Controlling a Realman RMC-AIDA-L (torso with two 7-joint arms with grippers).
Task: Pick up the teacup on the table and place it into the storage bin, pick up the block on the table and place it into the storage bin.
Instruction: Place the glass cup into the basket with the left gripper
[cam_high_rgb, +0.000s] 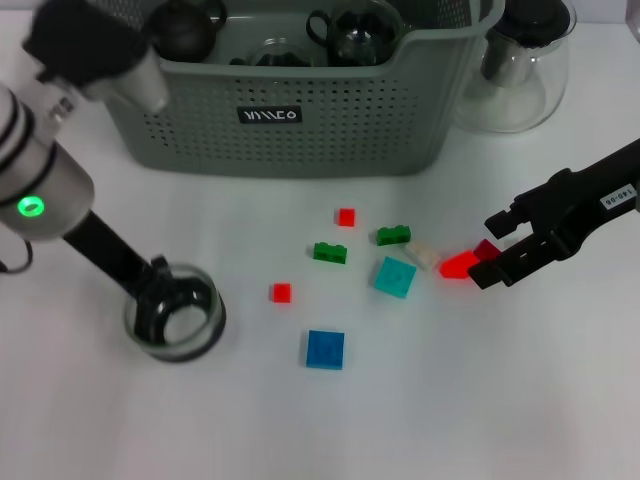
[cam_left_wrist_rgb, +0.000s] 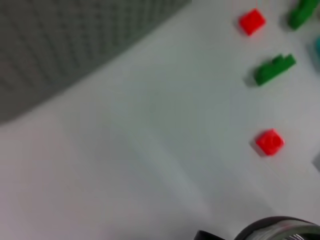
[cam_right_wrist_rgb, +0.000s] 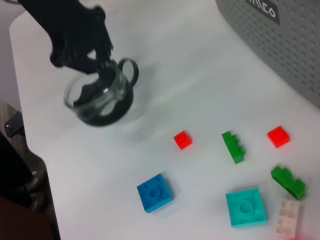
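Gripping the teacup (cam_high_rgb: 172, 322) rim, left gripper (cam_right_wrist_rgb: 97, 62) shows clearest from the right wrist; right gripper (cam_high_rgb: 482, 262) hovers open by a red block (cam_high_rgb: 459, 265).

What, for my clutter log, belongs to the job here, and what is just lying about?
Job: teacup, gripped by left gripper; storage bin; scattered blocks; right gripper at the red block.
Lying about: glass pitcher; dark pots inside the bin.

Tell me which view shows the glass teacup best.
The right wrist view: the teacup shows whole, handle included, with the left tool gripping its rim. The head view shows it from above, partly covered by that tool. The left wrist view catches only a rim sliver.
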